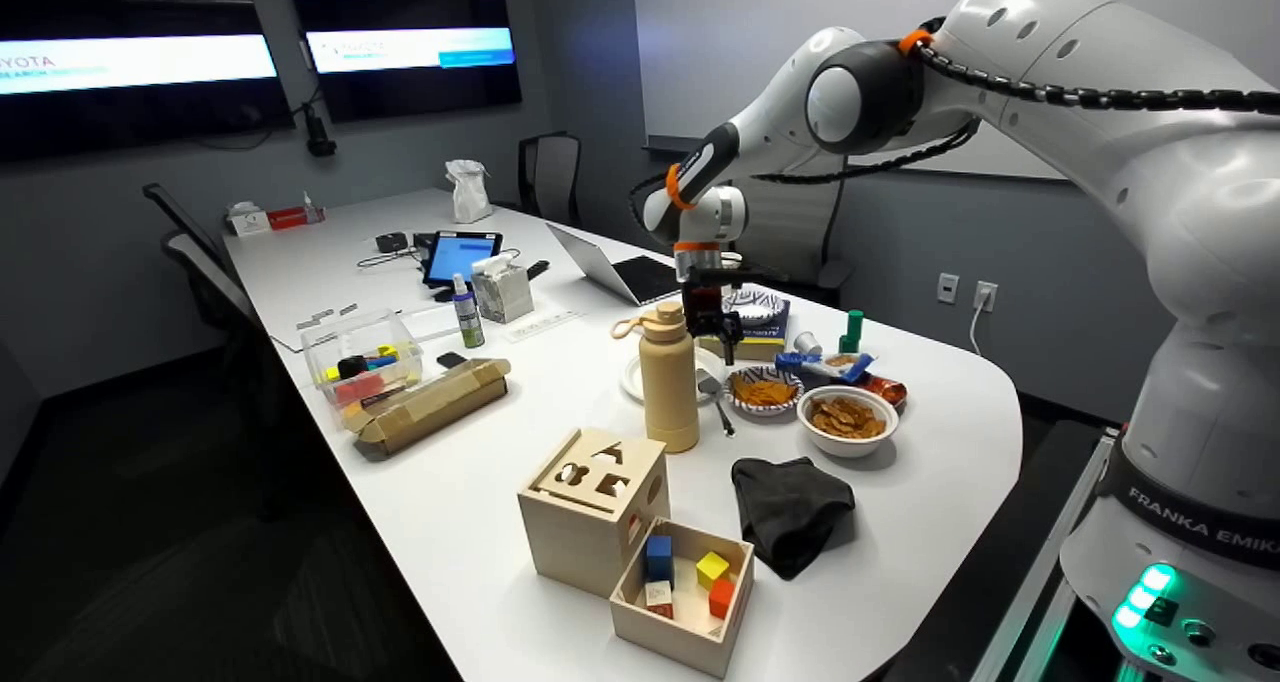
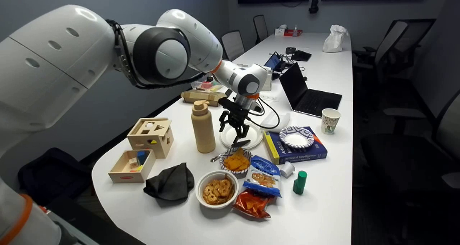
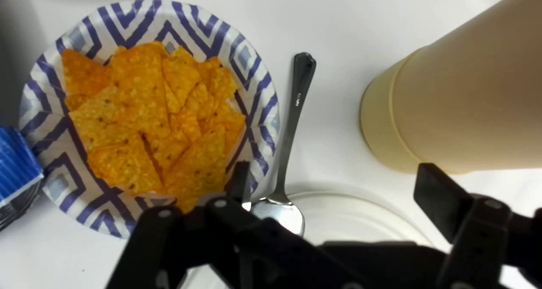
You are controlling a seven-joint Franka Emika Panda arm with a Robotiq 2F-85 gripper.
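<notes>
Through the wrist camera I see my one gripper [image 3: 334, 183], its two black fingers spread apart. Near them lies one smooth metal spoon [image 3: 290, 128], its slim handle between one patterned bowl [image 3: 258, 102] of rough, orange chips [image 3: 156, 119] and one tan, cylindrical bottle [image 3: 465, 94], its oval end over one white plate [image 3: 360, 217].

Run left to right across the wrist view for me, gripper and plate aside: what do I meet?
Blue snack bag at the left edge → patterned bowl holding orange chips → metal spoon → tan bottle, cut off by the right edge.
</notes>
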